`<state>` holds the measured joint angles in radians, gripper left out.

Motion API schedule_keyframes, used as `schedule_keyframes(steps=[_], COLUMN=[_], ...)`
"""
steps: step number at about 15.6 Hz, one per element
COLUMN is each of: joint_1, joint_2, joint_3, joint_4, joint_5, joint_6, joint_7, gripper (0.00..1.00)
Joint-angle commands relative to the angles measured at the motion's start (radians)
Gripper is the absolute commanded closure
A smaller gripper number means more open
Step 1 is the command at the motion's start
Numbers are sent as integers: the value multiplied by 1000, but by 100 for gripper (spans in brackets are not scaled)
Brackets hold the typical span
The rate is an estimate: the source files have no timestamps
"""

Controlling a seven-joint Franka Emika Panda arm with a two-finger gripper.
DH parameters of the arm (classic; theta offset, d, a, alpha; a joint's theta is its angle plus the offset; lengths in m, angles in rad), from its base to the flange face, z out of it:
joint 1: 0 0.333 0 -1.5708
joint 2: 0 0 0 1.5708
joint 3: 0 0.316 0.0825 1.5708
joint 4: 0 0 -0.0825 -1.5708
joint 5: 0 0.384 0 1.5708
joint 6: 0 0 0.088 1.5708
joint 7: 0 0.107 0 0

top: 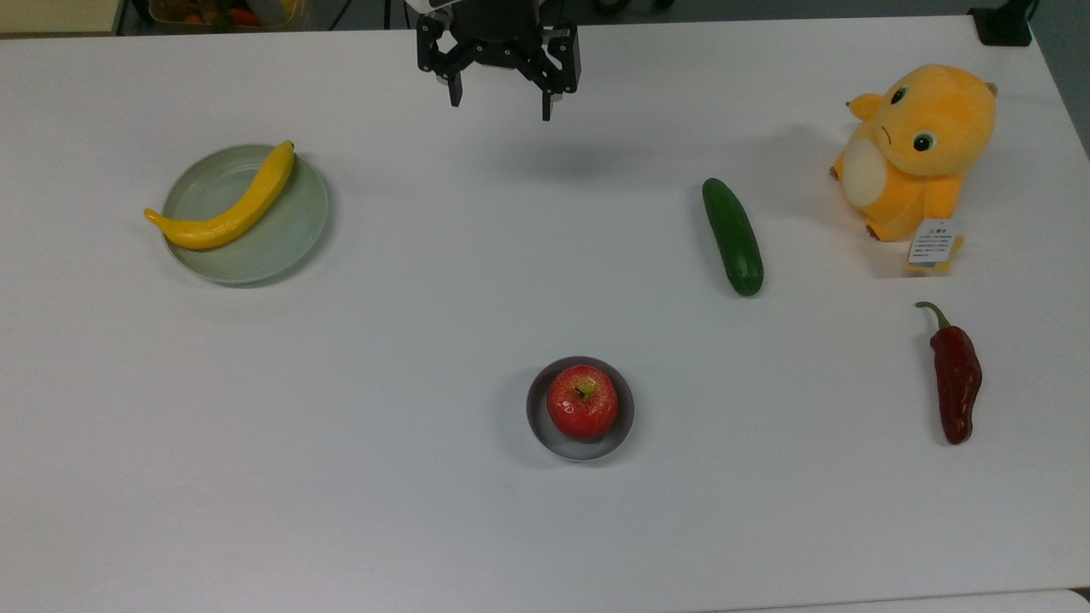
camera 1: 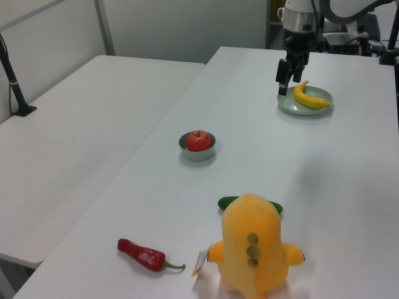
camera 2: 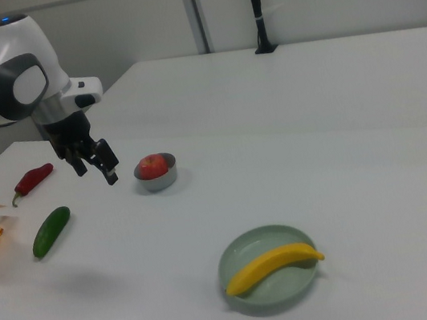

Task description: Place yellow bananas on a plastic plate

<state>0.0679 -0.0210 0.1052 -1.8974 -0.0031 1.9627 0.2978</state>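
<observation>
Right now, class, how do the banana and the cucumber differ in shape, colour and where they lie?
The banana is bright yellow and curved; the cucumber is dark green and straight. The banana lies across the pale green plate, its stem tip past the rim; the cucumber lies bare on the white table. Both are long, and neither is held.

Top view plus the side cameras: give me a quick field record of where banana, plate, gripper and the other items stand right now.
banana: yellow banana lying across the plastic plate, stem tip past the rim
gripper: gripper open, empty, above bare table, apart from the plate
apple: red apple in the small dark-grey dish
cucumber: cucumber flat on the table
pepper: red pepper on the table
toy: orange plush toy upright
task state: looks done
</observation>
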Motion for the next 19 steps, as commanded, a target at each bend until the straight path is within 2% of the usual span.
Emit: schedule_keyframes(steps=[1, 19], joint_1=[35, 23], joint_2=[-5, -7], joint_3=[-12, -39], joint_4=[0, 0], joint_5=[18, 18], joint_6=[-27, -34], joint_7=[7, 0], gripper=[0, 0])
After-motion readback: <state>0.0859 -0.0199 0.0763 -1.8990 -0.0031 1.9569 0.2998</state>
